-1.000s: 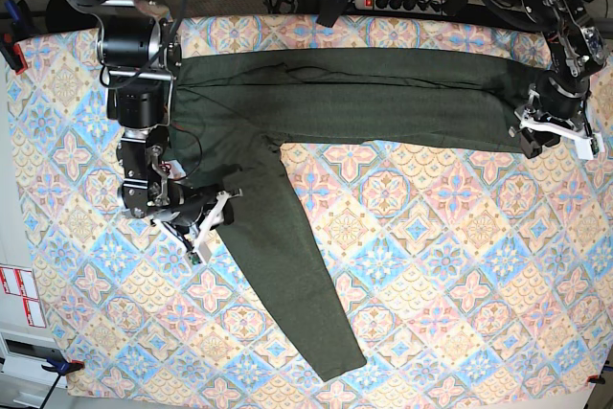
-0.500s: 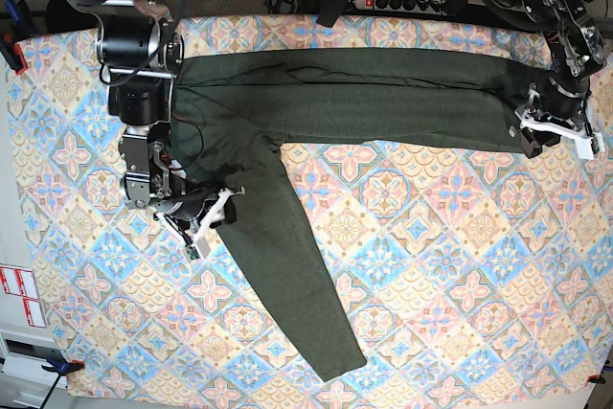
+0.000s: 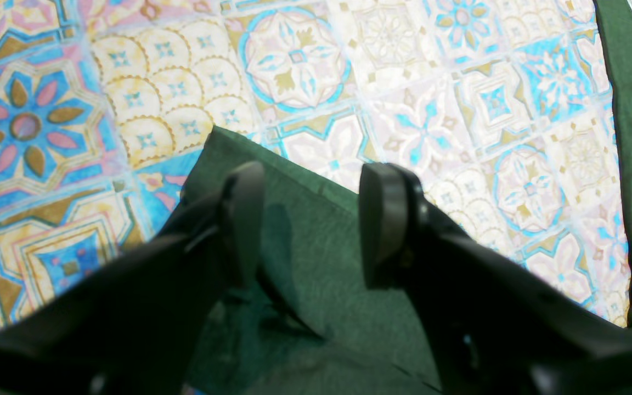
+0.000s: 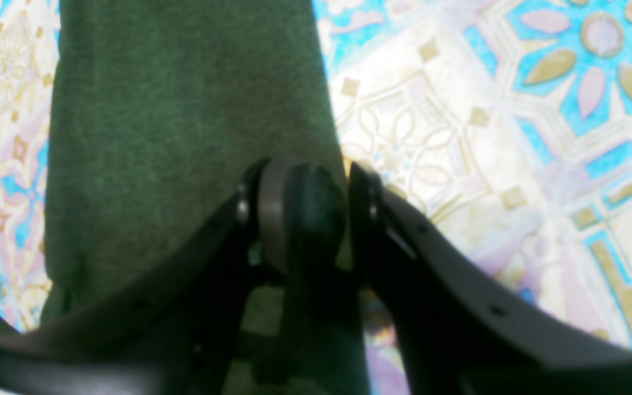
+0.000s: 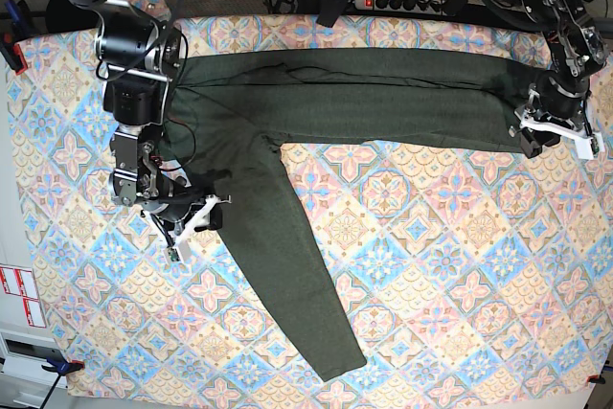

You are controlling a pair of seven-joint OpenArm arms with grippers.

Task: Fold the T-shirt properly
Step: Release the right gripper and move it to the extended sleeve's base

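Shirt lay spread on bench. My left tool spread over sleeve corner, nothing pinched. My right tool pinching shirt edge. Advice: pinch both layers, lift evenly, avoid dragging.

Olive-green long-sleeved shirt on a pastel floral-tiled tablecloth.

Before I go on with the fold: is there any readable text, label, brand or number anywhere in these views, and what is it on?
No text can be read in any view.
White stickers with red marks at the base view's left edge: too small to read.
Shirt: plain, no print or tag showing.
Patterned table cover: ornament only, no words.
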